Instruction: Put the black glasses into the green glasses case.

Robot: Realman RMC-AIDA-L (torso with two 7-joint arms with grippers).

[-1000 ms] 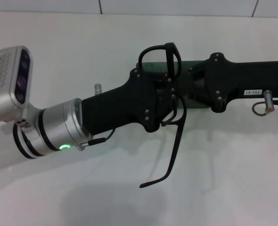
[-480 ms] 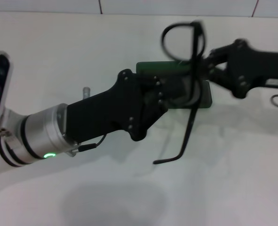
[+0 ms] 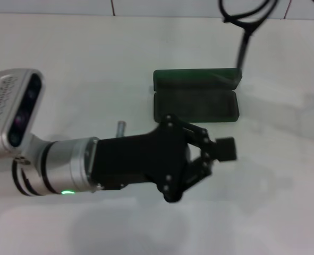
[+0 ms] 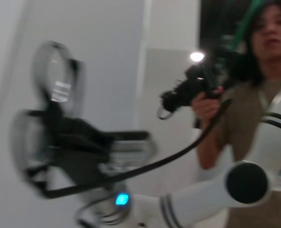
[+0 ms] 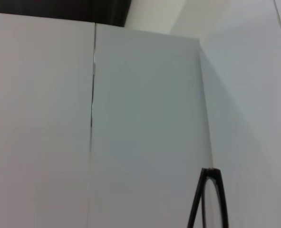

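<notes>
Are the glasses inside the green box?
No, the green glasses case lies open and holds nothing, while the black glasses hang in the air above its far right corner.

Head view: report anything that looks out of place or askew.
The thin black wire-framed glasses hang high at the far edge, unfolded, one arm dangling toward the open dark green hinged case, which lies empty. The left end effector hovers nearly shut near the case; the right end effector is out of view.

The green glasses case (image 3: 195, 95) lies open on the table (image 3: 82, 69). The left gripper (image 3: 212, 154) is in front of it. The black glasses (image 3: 245, 24) hang above its far right corner.
</notes>
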